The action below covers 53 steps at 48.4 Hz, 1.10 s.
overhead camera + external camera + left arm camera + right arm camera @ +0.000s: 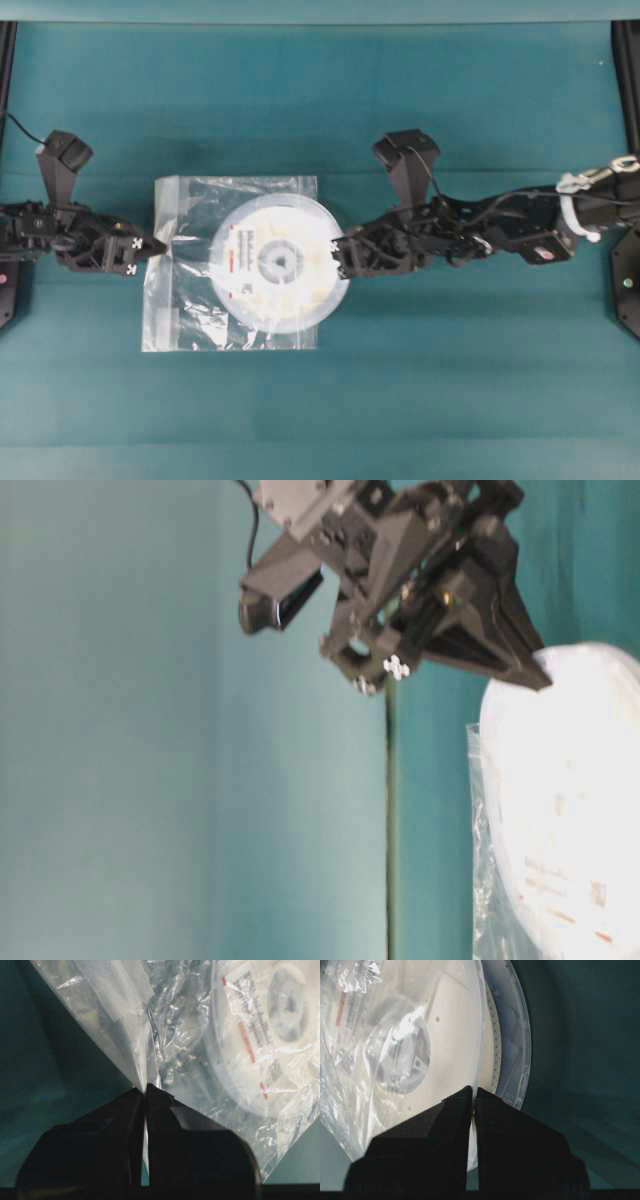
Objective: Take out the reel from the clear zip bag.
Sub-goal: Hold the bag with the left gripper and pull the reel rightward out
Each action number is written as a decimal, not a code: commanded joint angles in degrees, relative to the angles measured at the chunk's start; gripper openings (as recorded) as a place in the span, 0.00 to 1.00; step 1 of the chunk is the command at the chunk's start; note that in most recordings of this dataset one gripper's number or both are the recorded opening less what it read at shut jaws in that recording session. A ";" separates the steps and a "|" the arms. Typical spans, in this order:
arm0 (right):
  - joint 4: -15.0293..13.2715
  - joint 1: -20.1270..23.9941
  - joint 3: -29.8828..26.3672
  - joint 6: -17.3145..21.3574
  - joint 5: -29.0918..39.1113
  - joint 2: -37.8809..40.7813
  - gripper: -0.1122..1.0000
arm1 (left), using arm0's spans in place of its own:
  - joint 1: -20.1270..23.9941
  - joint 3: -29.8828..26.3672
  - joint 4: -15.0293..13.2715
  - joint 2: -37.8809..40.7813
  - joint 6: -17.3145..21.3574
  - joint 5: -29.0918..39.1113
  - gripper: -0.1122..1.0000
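Reel (pixel 280 262): lay mostly inside clear zip bag (pixel 185 300) on teal table (pixel 450 380), one rim protruding toward right gripper (pixel 340 258), which pinched that rim. Left gripper (pixel 158 245) clamped the bag's opposite edge.

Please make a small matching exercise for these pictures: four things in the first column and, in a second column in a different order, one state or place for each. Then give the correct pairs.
Things:
1. reel
2. bag
3. left claw
4. right claw

States:
A. shut on the bag's left edge
B. partly out of the bag's right side
C. flat on the teal table, clear and crinkled
D. shut on the reel's rim

Pairs: 1-B, 2-C, 3-A, 4-D
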 commanded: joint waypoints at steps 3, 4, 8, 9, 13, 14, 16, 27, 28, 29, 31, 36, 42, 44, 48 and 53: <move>0.09 0.00 1.41 0.62 -1.14 -2.02 0.13 | -0.09 -0.53 0.09 -0.18 0.18 -0.18 0.09; 0.09 0.00 1.67 0.62 -1.14 -2.29 0.13 | -0.09 -0.53 0.18 -0.26 0.18 -0.18 0.09; 0.09 -0.09 2.81 0.62 -1.14 -3.08 0.13 | -0.09 -0.44 0.09 -0.18 0.18 -0.18 0.09; 0.09 -0.09 3.25 0.62 -1.05 -3.43 0.13 | -0.09 -0.44 0.09 -0.26 0.18 -0.26 0.09; 0.09 -0.09 4.48 0.70 -1.05 -4.31 0.13 | 0.00 -0.44 0.18 -0.18 0.18 -0.18 0.09; 0.09 -0.09 4.83 0.70 -1.05 -4.48 0.13 | -0.09 -0.44 0.18 -0.26 0.18 -0.26 0.09; 0.09 -0.09 5.45 0.70 -1.05 -4.92 0.13 | -0.09 -0.53 0.18 -0.26 0.18 -0.18 0.09; 0.09 -0.09 8.17 0.53 -0.88 -6.77 0.13 | -0.09 -0.53 0.18 -0.26 0.18 -0.26 0.09; 0.09 -0.09 8.35 0.53 -0.97 -6.86 0.13 | -0.09 -0.53 0.18 -0.26 0.18 -0.26 0.09; 0.09 -0.09 8.53 0.53 -0.88 -7.03 0.13 | -0.09 -0.53 0.18 -0.26 0.18 -0.26 0.09; 0.09 -0.09 8.88 0.53 -0.97 -7.29 0.13 | -0.09 -0.53 0.18 -0.18 0.18 -0.26 0.09; 0.09 -0.09 9.84 0.62 -0.97 -8.09 0.13 | -0.09 -0.62 0.09 -0.18 0.18 -0.26 0.09; 0.18 -0.09 11.69 0.70 -1.14 -9.58 0.13 | -0.09 -0.70 0.09 -0.18 0.18 -0.18 0.09; 0.18 -0.09 12.48 0.70 -1.14 -10.11 0.13 | -0.09 -0.70 0.09 -0.18 0.18 -0.26 0.09; 0.18 -0.26 13.80 0.79 -1.14 -11.16 0.13 | -0.09 -0.62 0.09 -0.26 0.18 -0.26 0.09; 0.35 -0.44 15.21 0.79 -1.14 -12.39 0.13 | -0.09 -0.70 0.09 -0.18 0.18 0.09 0.09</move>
